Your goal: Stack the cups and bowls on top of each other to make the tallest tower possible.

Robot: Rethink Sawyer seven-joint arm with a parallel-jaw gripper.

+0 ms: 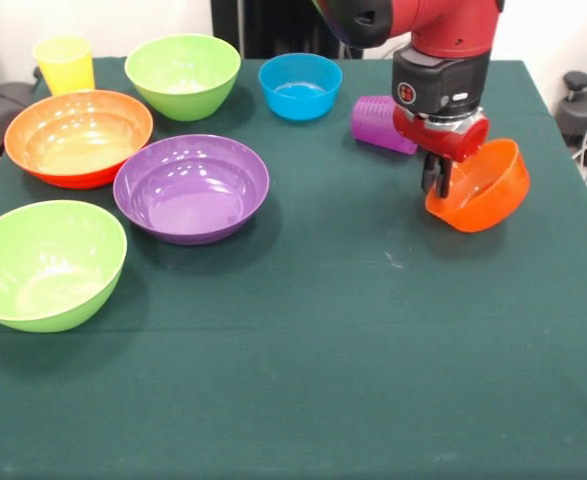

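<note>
A: Clenched on the near rim of the small glossy orange plastic bowl (483, 187), that black two-fingered claw (435, 180); bowl tipped up, leaning toward the right, low edge touching or just off the dark green cloth-covered worktop (323, 380).

B: Agreed. Hard to tell whether lifted or only tilted. Best raised straight up first, until the low edge hangs free of the cloth, before any sideways travel.

A: And then where? Ribbed purple plastic tumbler (383, 124) lying on its side just behind the claw, so no base there. Small glossy blue plastic bowl (300, 85) further back, upright.

B: Poor foundations, both. Better the wide ones at the left: large shallow purple plastic bowl (191, 187), large orange plastic bowl (78, 137), two lime green plastic bowls, one at the back (182, 74) and one at the near left corner (45, 263). Yellow plastic tumbler (64, 64) upright at the far left corner.

A: No tower begun, then; everything standing apart on the cloth.

B: So, for this step: grip kept firm on the rim, since a glossy wall pinched at one edge likely to swing or slip. Slow carry, well above the purple tumbler and the blue bowl. Levelled before release, centred over the chosen base, lowered until seated, only then let go.

A: Worth watching the tumbler, too; round and on its side, easily set rolling by a brush.
</note>
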